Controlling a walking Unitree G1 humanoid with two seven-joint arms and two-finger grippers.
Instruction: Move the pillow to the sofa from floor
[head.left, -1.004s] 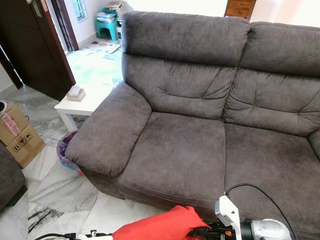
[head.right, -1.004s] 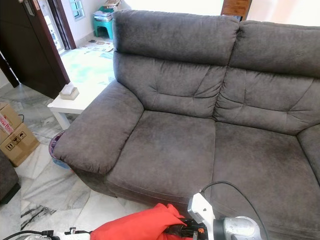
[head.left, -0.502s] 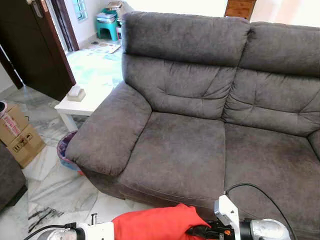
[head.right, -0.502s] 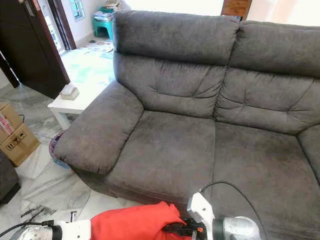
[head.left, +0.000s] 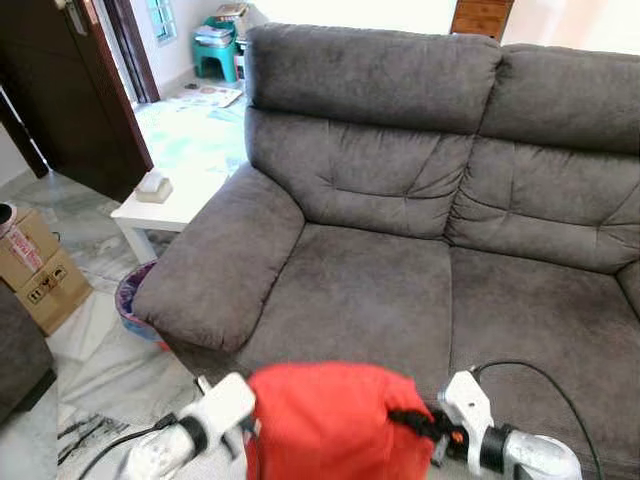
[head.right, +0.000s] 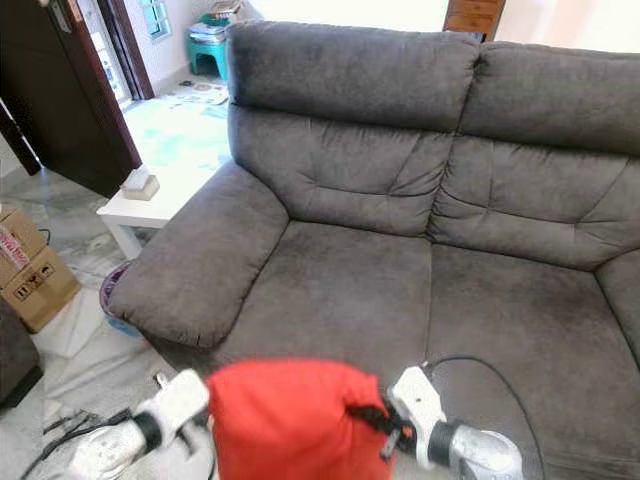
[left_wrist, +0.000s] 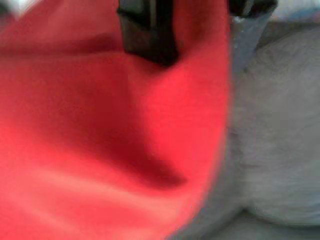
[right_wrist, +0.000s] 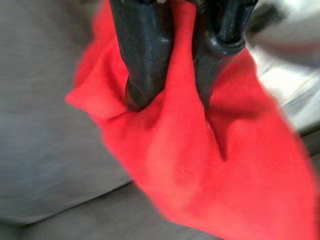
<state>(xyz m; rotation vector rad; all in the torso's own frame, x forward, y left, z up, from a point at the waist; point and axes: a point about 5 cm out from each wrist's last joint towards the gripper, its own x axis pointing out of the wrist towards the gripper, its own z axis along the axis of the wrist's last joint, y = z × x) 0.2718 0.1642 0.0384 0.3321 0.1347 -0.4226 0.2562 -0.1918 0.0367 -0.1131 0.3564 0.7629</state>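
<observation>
- Pillow: red, soft, held off the floor between the two arms, directly in front of the sofa and roughly level with its seat edge. It is not yet resting on the seat cushion; whether its far side brushes the front edge cannot be told.
- Right gripper: jaws clamped on a pinched fold of the pillow's fabric at its right side; both black fingers press into the red cloth in the right wrist view.
- Left gripper: at the pillow's left side. In the left wrist view a black finger lies against the red cloth, but the picture is blurred; jaw state cannot be told.
- Key relation: the pillow lies between the jaws of both arms, its long axis running across the front of the sofa, parallel to the seat edge. The left seat cushion lies straight ahead of the pillow, just beyond it.
- Arm proximity: both arms sit about equally near the sofa; neither leads.
- Judgement: the carry phase looks nearly done. The next move likely calls for both arms to push forward together over the seat edge, then release.
- Risk, as judged: the right hold is on a fold of fabric only, so the pillow could sag or slip if the arms move unevenly.
</observation>
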